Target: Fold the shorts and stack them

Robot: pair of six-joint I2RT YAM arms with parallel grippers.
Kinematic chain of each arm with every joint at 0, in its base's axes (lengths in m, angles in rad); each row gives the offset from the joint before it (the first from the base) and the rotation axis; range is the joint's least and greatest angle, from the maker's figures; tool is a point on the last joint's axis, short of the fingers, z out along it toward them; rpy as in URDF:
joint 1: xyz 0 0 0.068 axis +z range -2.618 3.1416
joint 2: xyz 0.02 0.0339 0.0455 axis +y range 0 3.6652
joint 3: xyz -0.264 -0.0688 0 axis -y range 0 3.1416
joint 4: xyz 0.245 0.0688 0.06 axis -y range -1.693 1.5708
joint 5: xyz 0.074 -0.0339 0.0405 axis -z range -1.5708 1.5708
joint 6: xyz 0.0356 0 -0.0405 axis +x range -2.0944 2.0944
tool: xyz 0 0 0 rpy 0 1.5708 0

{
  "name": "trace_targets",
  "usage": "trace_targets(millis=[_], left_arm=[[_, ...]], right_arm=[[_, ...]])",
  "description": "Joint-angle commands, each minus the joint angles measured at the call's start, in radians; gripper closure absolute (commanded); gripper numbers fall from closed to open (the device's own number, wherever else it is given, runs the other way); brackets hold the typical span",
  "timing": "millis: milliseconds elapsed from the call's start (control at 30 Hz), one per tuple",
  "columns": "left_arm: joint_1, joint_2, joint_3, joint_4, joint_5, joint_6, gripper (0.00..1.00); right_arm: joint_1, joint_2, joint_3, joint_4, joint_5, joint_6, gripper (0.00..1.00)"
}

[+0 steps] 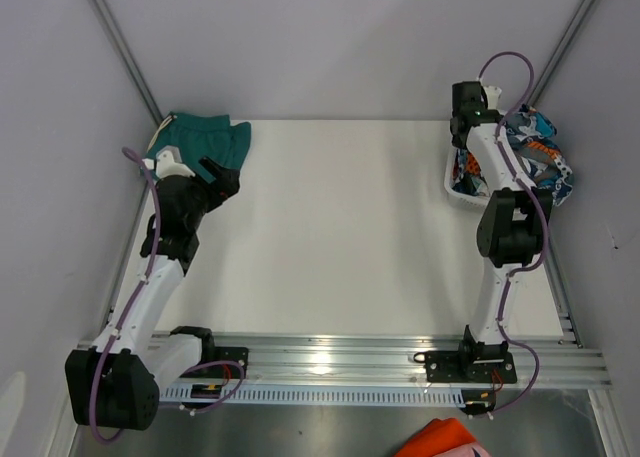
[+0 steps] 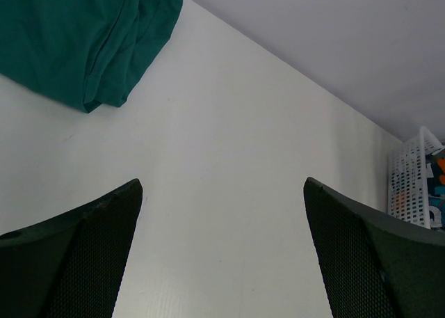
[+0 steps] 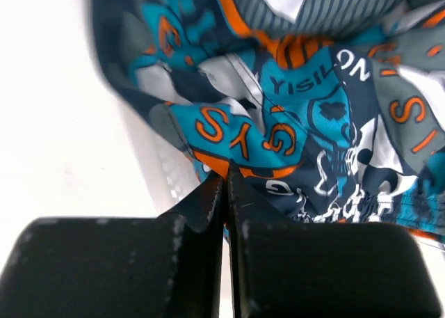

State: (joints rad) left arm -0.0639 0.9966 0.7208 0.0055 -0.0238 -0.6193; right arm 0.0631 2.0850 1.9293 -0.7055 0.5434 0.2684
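The teal-green shorts (image 1: 205, 137) lie bunched at the table's far left corner, and their edge shows in the left wrist view (image 2: 76, 40). My left gripper (image 1: 222, 177) hovers just in front of them, open, with nothing but bare table between its jaws (image 2: 222, 186). The printed orange, blue and navy shorts (image 1: 545, 147) spill over the white mesh basket (image 1: 455, 192) at the far right. My right gripper (image 3: 226, 175) is shut on a fold of the printed shorts (image 3: 306, 109), beside the basket wall (image 3: 167, 172).
The basket (image 2: 410, 179) stands at the table's right edge, close to the right wall. A plain orange cloth (image 1: 440, 442) lies below the arms' mounting rail (image 1: 330, 362). Walls and frame posts close in at the back and on both sides.
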Motion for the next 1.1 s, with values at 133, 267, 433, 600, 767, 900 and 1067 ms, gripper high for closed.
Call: trace_targets(millis=[133, 267, 433, 600, 767, 900, 1067], left_arm=[[-0.008, -0.027, 0.042, 0.053, 0.071, 0.012, 0.01], [-0.007, -0.023, 0.101, 0.036, 0.100, 0.009, 0.01], [-0.008, -0.062, 0.117, 0.025, 0.082, -0.063, 0.01], [0.004, -0.128, 0.042, 0.135, 0.051, -0.080, 0.01], [0.007, -0.229, -0.095, 0.258, -0.020, -0.169, 0.01], [0.007, -0.227, -0.008, 0.097, -0.008, -0.159, 0.01], [0.007, -0.246, 0.048, 0.014, 0.077, -0.079, 0.01]], right_arm=[[0.000, -0.218, 0.155, -0.012, -0.135, 0.017, 1.00], [0.000, -0.328, 0.250, 0.014, -0.252, 0.040, 1.00], [-0.002, -0.425, 0.387, 0.066, -0.463, 0.069, 1.00], [0.000, -0.554, 0.387, 0.205, -0.767, 0.152, 1.00], [0.001, -0.637, 0.257, 0.343, -0.999, 0.326, 1.00], [0.114, -0.706, 0.027, 0.472, -1.172, 0.465, 1.00], [0.351, -0.727, -0.039, 0.341, -1.134, 0.359, 1.00]])
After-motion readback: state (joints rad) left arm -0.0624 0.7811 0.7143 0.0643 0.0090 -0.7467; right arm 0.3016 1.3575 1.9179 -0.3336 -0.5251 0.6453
